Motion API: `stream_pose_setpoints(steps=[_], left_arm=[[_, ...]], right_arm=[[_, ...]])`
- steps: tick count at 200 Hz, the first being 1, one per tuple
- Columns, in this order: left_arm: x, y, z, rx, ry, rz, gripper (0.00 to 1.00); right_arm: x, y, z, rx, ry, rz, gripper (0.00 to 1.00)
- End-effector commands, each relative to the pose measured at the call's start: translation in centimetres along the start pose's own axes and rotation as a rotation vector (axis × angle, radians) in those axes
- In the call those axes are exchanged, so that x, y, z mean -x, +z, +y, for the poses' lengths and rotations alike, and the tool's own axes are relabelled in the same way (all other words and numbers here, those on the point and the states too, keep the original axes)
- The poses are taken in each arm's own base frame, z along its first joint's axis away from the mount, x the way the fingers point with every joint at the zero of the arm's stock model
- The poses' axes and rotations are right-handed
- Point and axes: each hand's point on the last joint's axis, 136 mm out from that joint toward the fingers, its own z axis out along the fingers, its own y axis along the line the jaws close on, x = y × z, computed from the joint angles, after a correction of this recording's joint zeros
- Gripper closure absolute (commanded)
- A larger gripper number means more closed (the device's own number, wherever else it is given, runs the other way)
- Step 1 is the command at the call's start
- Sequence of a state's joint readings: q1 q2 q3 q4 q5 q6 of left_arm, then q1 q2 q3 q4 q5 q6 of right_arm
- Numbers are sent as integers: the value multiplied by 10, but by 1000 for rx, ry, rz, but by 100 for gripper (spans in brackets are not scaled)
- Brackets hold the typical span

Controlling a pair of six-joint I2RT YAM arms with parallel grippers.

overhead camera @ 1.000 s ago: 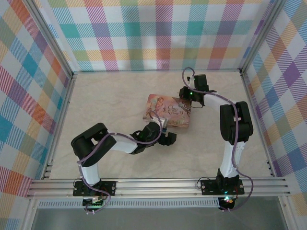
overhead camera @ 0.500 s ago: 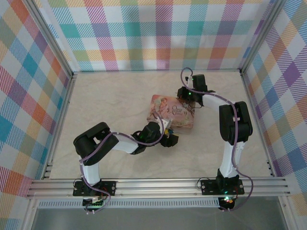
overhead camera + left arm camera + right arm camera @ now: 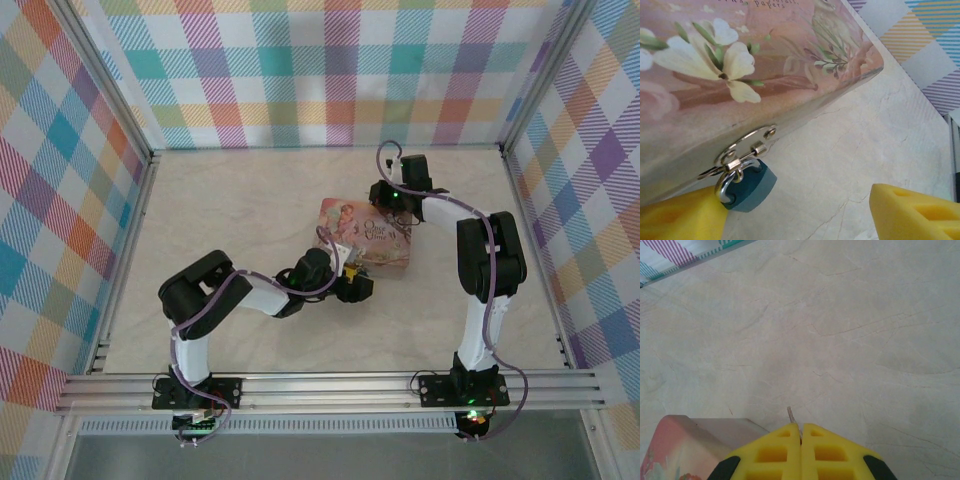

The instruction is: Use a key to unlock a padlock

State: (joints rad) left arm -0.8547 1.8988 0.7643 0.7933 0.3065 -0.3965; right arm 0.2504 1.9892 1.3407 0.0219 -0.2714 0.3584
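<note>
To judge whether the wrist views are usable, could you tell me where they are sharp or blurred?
Left wrist: padlock fairly sharp, left fingers soft. Right wrist: table veining crisp, right fingers slightly soft, key tip thin but visible.

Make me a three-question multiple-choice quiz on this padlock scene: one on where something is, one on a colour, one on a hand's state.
1. Where is the padlock relative to the tin?
A. Lying on top of its lid
B. Hanging from the metal hasp on its side
C. On the table, well apart from it

2. What colour is the padlock's body?
A. Red
B. Yellow
C. Blue

3. What state is the right hand in?
A. Wide open
B. Shut on the key
C. Shut on the padlock

Answers:
1 B, the left wrist view shows its shackle hooked into the hasp.
2 C, the body below the shackle is blue.
3 B, the yellow fingers meet, with a thin metal tip sticking out between them.
</note>
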Motion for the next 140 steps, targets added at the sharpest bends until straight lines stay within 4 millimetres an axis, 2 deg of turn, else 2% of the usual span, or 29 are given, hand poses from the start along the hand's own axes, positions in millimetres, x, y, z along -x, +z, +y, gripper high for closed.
stream_pose_setpoints(steps=[1, 34, 63, 101, 119, 140], left_arm=[[21, 8, -11, -63, -6, -56, 24], [18, 12, -5, -54, -31, -58, 23], [17, 7, 0, -33, -34, -64, 23], [17, 4, 5, -22, -39, -63, 23], [17, 4, 5, -24, -45, -63, 23], [16, 4, 8, -18, -49, -62, 23]], right_arm=[[-30, 6, -3, -2, 42, 92, 100], [-30, 5, -1, 0, 40, 93, 100], [-22, -7, -3, -45, 7, 75, 100], [5, -42, -7, -132, -9, 2, 100], [14, -62, -18, -196, 9, -30, 100], [11, -87, -39, -308, 40, -41, 100]])
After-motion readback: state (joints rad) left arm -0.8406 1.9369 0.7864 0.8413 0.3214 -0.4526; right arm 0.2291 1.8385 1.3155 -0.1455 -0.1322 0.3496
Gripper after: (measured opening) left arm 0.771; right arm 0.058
